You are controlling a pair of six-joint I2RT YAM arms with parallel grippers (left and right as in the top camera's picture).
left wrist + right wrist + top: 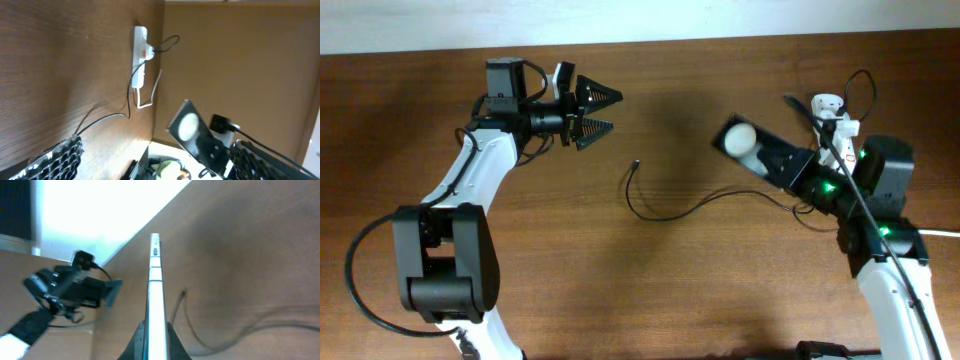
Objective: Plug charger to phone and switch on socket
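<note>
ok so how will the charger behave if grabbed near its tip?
Probably floppy: the charger lies in loose curves on the table, so its tip would likely droop or twist. Thin and probably light, so a push may just bend it, not move it whole.

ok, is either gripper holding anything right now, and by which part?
Right gripper holds the phone, pinched across its two faces at the end nearest the wrist. Left gripper is open and empty.

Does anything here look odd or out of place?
The phone is not lying flat: the right pincer grips it by one end, tilted up off the table. The charger lies loose, its tip plugged into nothing.
</note>
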